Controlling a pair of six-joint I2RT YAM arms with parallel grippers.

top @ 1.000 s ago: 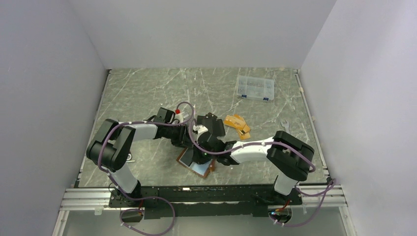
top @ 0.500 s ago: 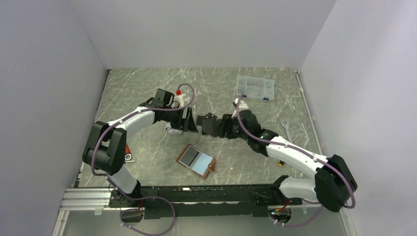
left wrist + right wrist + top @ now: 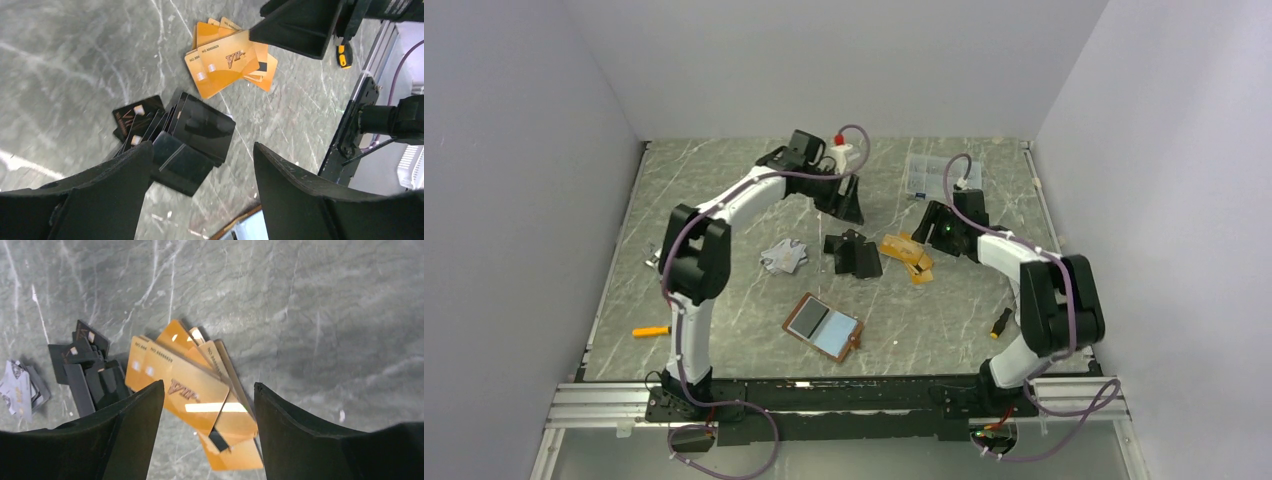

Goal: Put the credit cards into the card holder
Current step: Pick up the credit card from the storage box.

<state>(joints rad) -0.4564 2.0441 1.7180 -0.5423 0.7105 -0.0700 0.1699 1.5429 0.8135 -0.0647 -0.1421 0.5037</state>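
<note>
The card holder (image 3: 824,327) lies open at the near middle, with a grey and a pale blue card face showing in its pockets. The credit cards lie in three loose piles beyond it: silver-grey (image 3: 784,257), black (image 3: 854,253) and orange-gold (image 3: 907,256). My left gripper (image 3: 849,205) hangs open above and behind the black pile (image 3: 185,135), holding nothing. My right gripper (image 3: 929,222) is also open and empty, hovering over the orange-gold pile (image 3: 195,390). In the right wrist view, the black cards (image 3: 87,370) and silver-grey cards (image 3: 20,387) lie to the left.
A clear compartment box (image 3: 934,178) stands at the far right, partly behind my right arm. One orange screwdriver (image 3: 650,331) lies near left. A yellow-and-black one (image 3: 1002,322) lies near right. The white walls close in on three sides.
Both grippers have left the card holder and swung out to the far side, above the card piles. Both jaws have opened from nearly shut.
</note>
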